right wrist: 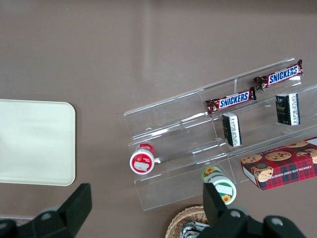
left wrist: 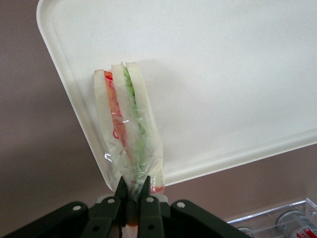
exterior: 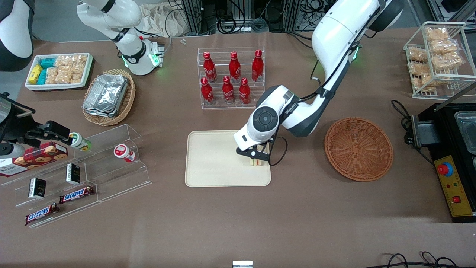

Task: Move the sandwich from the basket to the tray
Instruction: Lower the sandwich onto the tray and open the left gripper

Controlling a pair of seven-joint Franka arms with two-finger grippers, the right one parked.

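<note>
The sandwich is a plastic-wrapped wedge of pale bread with orange-red and green filling. My gripper is shut on its narrow end and holds it just above the cream tray, near the tray's rim. From the front, the gripper hangs over the tray at the edge nearest the basket, with the sandwich peeking out under the fingers. The reddish-brown wicker basket sits empty beside the tray, toward the working arm's end of the table.
A clear rack of red bottles stands farther from the front camera than the tray. An acrylic step shelf with snack bars and small jars lies toward the parked arm's end. A tan basket of foil containers sits there too. A black control box flanks the basket.
</note>
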